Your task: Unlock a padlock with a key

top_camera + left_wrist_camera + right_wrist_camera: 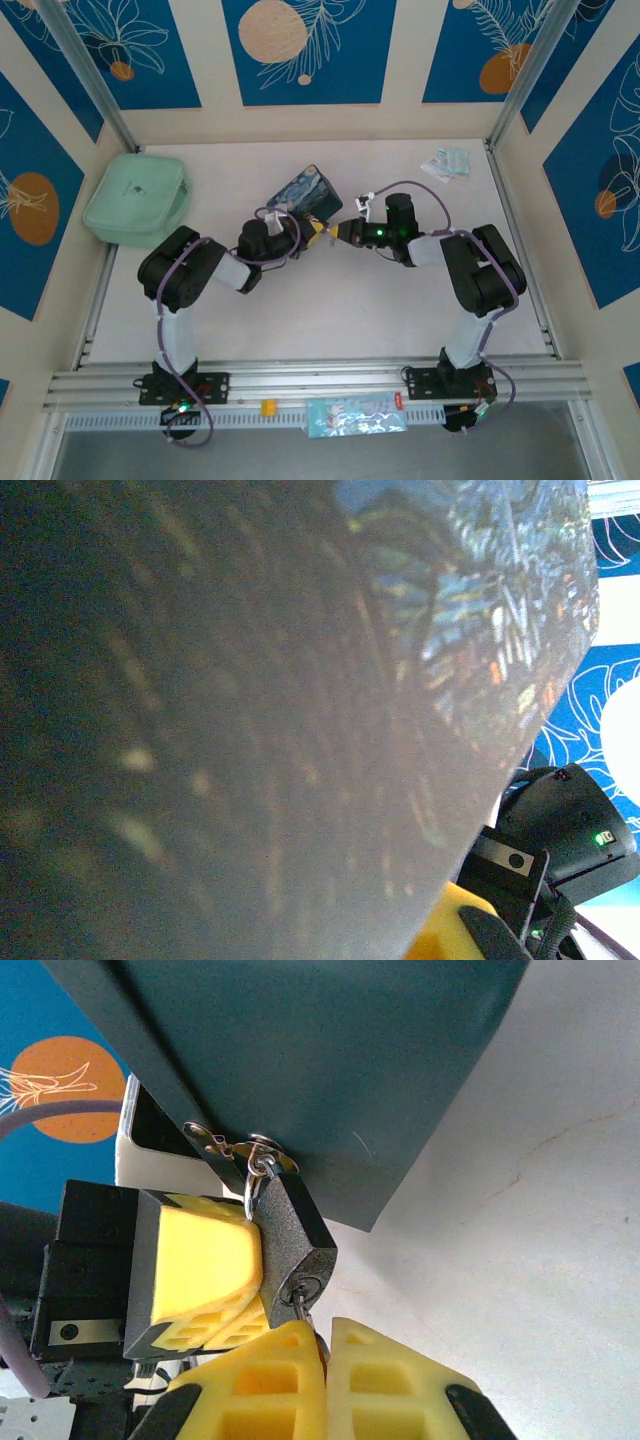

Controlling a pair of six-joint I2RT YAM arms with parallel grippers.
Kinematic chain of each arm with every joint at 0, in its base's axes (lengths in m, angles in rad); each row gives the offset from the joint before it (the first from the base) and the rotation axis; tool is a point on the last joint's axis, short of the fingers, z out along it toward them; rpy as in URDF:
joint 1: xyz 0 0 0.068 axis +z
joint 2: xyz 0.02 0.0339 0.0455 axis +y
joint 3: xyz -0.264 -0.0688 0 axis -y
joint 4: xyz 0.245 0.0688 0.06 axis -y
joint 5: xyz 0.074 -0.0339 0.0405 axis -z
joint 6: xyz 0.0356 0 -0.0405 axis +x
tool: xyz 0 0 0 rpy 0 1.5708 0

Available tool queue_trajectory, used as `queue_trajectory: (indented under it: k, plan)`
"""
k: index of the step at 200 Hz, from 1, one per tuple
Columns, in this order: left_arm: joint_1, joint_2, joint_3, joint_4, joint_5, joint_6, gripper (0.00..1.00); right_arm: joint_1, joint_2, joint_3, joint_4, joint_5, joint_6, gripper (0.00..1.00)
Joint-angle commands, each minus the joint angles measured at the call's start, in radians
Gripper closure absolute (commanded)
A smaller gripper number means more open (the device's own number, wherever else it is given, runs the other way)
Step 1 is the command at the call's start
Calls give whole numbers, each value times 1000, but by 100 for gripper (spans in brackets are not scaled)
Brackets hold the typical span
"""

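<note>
The dark padlock [290, 1245] hangs by its thin shackle [250, 1188] from the hasp of the blue starry tin [303, 190], whose dark front side shows in the right wrist view. My right gripper [325, 1345] is shut on the silvery key [301, 1305], whose blade sits in the keyhole. My left gripper [311, 231] holds the padlock. One of its yellow fingers [200, 1260] rests against the padlock's left face. In the left wrist view the tin [300, 700] hides that gripper's jaws. The two grippers meet tip to tip, the right gripper [336, 235] just right of the left.
A pale green lidded box [137, 200] sits at the back left. A clear plastic packet [445, 163] lies at the back right. On the near rail are a printed packet [355, 415] and a small yellow block [267, 407]. Aluminium rails [300, 380] border the table.
</note>
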Motion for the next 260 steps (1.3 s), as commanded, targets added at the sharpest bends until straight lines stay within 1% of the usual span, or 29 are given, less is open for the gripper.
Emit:
queue_trajectory:
  k: [1, 41, 91, 103, 124, 145, 167, 204, 222, 237, 260]
  plan:
    - [-44, -16, 14, 45, 151, -1, 100, 7, 1, 57, 9, 65, -25, 100]
    - [-51, -31, 12, 45, 176, 23, 100, -1, 42, 68, 95, 22, 83, 100]
    - [-51, -33, 34, 68, 224, 36, 100, -38, 67, 89, 107, -61, 207, 100]
    - [-51, -35, 41, 68, 238, 37, 100, -40, 71, 96, 114, -74, 201, 100]
    - [-51, -42, 44, 49, 259, 43, 100, -38, 73, 132, 26, -70, 126, 100]
    - [-53, -56, 42, 27, 275, 59, 100, -38, 83, 152, 15, -76, 101, 100]
    - [-58, -68, 41, 8, 275, 74, 100, -29, 92, 167, 8, -54, 112, 100]
    - [-64, -80, 37, -20, 241, 98, 100, 21, 91, 172, -12, 56, 165, 100]
    - [-63, -76, 35, -13, 233, 101, 100, 25, 97, 157, -2, 92, 253, 100]
    - [-63, -70, 32, 3, 225, 100, 100, 27, 93, 129, 48, 106, 335, 100]
    - [-64, -38, 24, 69, 213, 80, 100, 32, 84, 101, 85, 130, 467, 100]
